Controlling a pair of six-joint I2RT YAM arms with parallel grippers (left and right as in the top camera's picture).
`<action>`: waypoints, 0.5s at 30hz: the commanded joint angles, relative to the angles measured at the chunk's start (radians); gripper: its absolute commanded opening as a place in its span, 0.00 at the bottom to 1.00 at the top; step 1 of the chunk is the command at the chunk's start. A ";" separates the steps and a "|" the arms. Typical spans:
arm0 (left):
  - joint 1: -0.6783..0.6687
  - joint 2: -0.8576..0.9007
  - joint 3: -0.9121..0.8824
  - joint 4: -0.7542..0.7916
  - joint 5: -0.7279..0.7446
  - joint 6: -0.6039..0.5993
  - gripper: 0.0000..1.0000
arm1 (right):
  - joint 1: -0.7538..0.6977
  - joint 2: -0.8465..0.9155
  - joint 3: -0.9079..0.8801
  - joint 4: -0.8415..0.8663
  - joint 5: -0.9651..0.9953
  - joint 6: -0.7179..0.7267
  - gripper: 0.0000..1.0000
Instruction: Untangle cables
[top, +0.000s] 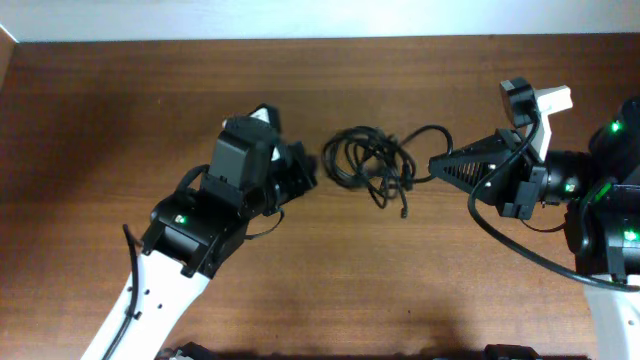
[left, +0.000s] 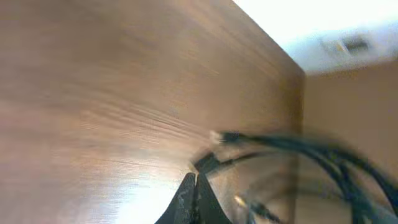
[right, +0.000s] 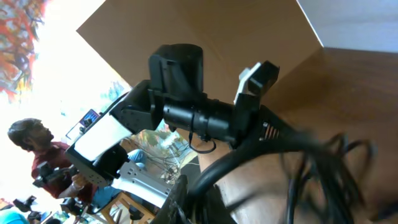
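Note:
The cables (top: 368, 160) hang as one loose black tangle above the wooden table (top: 120, 110), between my two grippers. My left gripper (top: 312, 180) sits just left of the tangle. In the left wrist view the left gripper (left: 194, 182) is shut, jaws pressed together, with a plug end (left: 206, 163) lying right at its tips; the cables (left: 311, 149) blur off to the right. My right gripper (top: 433, 165) points left at the tangle's right side. In the right wrist view the right gripper (right: 196, 196) is shut on a black cable (right: 261, 155) that runs out from between the fingers.
The table's far edge meets a white wall (top: 300, 18) at the top. The left arm's body (top: 190, 225) covers the lower left, the right arm's body (top: 600, 210) the right side. The left arm (right: 186, 112) faces the right wrist camera.

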 joint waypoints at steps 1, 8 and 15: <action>0.058 0.005 0.009 -0.039 -0.145 -0.264 0.00 | 0.007 -0.027 0.008 0.010 -0.034 -0.011 0.04; 0.083 0.005 0.009 0.022 -0.071 -0.217 0.00 | 0.007 -0.027 0.008 0.010 -0.034 -0.011 0.04; 0.084 0.005 0.009 0.113 0.334 0.343 0.33 | 0.007 -0.027 0.008 0.025 -0.034 -0.011 0.04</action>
